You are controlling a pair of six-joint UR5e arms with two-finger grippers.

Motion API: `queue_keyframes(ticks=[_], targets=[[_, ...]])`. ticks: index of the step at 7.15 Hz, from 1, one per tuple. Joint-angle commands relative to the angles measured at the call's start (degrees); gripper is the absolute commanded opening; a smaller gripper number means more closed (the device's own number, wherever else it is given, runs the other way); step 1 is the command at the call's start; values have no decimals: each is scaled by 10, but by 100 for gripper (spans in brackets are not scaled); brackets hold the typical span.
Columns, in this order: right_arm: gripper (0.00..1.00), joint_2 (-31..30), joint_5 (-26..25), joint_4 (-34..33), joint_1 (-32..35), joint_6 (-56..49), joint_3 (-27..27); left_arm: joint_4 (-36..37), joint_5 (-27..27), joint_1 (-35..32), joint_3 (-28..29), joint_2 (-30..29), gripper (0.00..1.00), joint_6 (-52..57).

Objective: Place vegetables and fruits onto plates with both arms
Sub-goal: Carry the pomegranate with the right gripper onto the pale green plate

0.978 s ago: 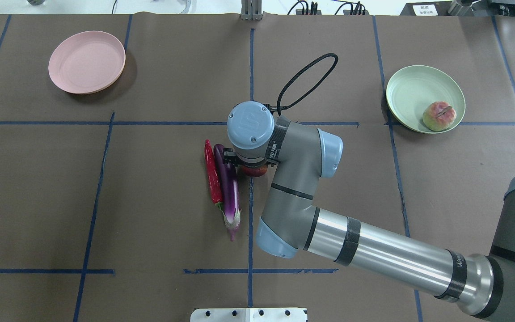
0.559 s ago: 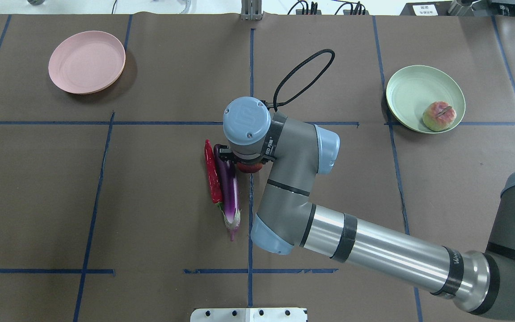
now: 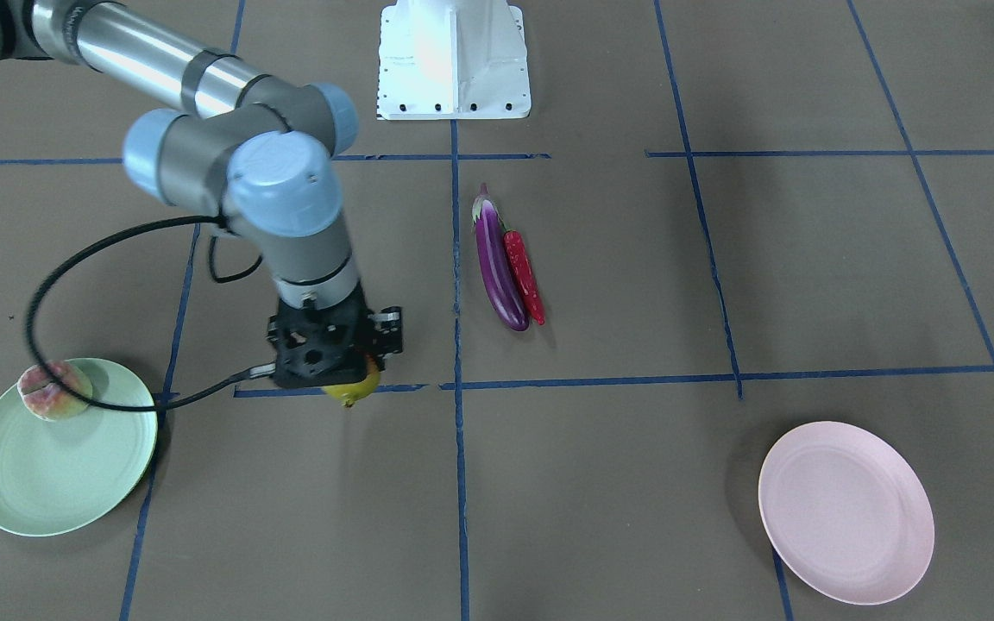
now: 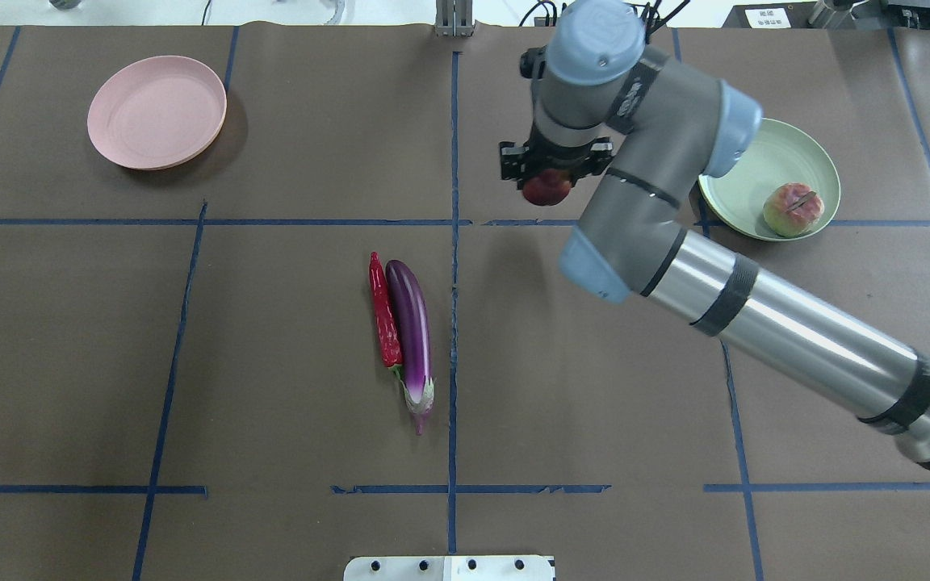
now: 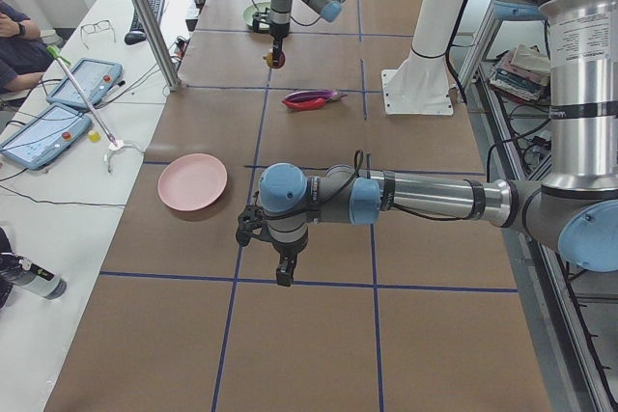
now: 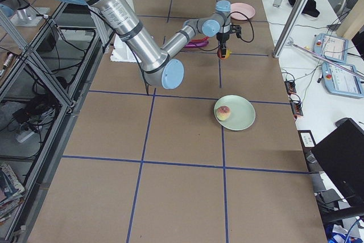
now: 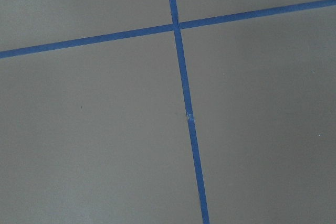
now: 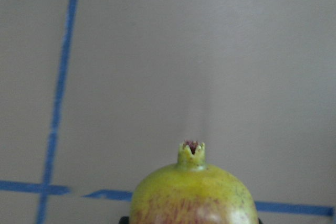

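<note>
Since a second ago the right gripper (image 4: 547, 171) has left its spot beside the eggplant (image 4: 412, 323) at mid-table and now hangs up and away toward the robot's right. Its jaws are clamped on the pomegranate (image 4: 546, 191), which is held clear of the table (image 4: 271, 379). The fruit sits between the centre tape line and the mint green plate (image 4: 756, 153), well short of that plate's edge.

The only writing is on a white label (image 4: 764, 16) past the far table edge, and it is too small to read.

The mint green plate holds the peach (image 4: 793, 209), which lies against the side of the rim nearest the robot. The pink plate (image 4: 157, 111) lies at the far left, well apart from everything else. The eggplant and the chili pepper (image 4: 385, 311) lie touching, side by side (eggplant's stem cap toward the robot).

From overhead only a red patch of the pomegranate shows under the gripper. The right wrist view adds its yellow-green skin and small crown tip, and the front-facing view its yellow underside.

The left gripper (image 5: 283, 272) shows only in the exterior left view, pointing down over the table near the pink plate. Whether its jaws are apart cannot be told. Its wrist camera sees just crossed blue tape (image 7: 181, 103).
</note>
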Motion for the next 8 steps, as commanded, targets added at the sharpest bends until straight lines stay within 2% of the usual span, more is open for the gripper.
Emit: queue_keyframes(ticks=[1,2,3,4,5,6,8], targets=[[12,-85,61,16,112,-220,-15,0,0,8,0,0,100,0],[13,-129,82,53,143,-289,-30,0,0,10,0,0,100,-1],[18,-139,93,94,158,-317,-62,0,0,10,-2,0,100,-1],[35,-143,91,99,154,-321,-91,1,1,10,-3,0,100,-1],[83,-139,89,99,152,-319,-100,1,0,10,-3,0,100,-1],[100,-138,88,99,151,-317,-100,0,0,10,-4,1,100,-1],[100,-132,90,98,154,-314,-99,0,0,10,-5,1,100,-1]])
